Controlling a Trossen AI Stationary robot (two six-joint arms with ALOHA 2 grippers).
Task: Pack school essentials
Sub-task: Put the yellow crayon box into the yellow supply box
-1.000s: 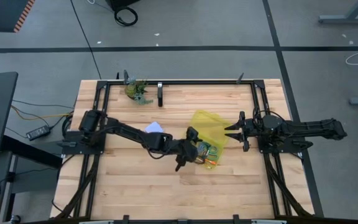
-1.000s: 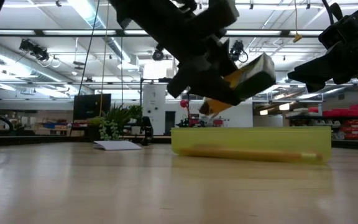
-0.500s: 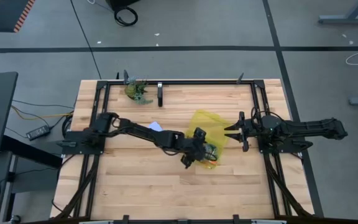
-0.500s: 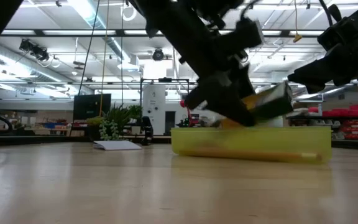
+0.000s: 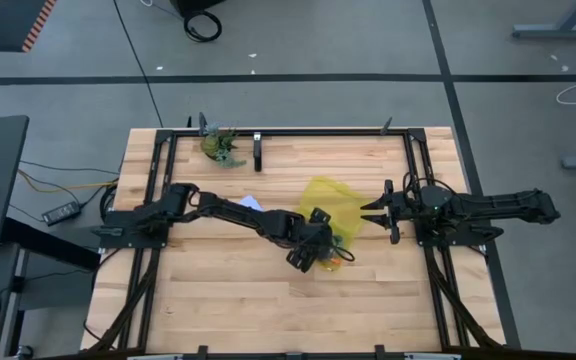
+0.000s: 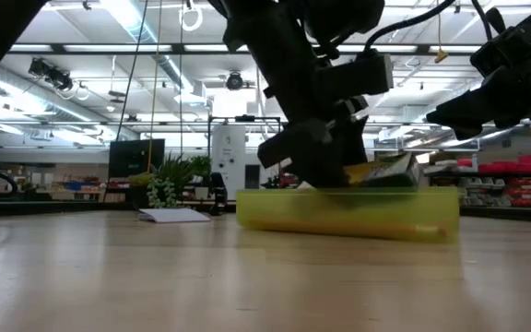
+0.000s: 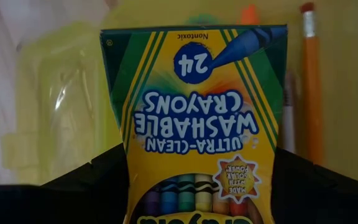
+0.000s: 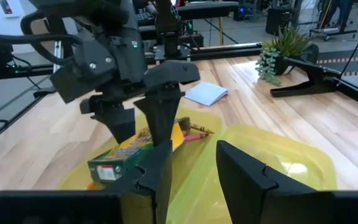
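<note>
One crayon box [image 7: 194, 118], gripped in the left hand [image 5: 320, 243], has dropped from above the pouch [image 5: 330, 203] into it at frame centre, nearly packed; right hand [image 5: 380, 210] waits open.

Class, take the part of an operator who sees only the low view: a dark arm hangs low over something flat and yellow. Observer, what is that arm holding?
Observer: The left claw is shut on a box of 24 washable crayons; the left wrist view shows its label.
Operator: Is anything in the yellow thing already?
Observer: It is an open yellow pouch, and an orange pencil lies in it, beyond the box.
Operator: And the other arm?
Observer: In the high view the right claw is open beside the pouch's right edge, holding nothing.
</note>
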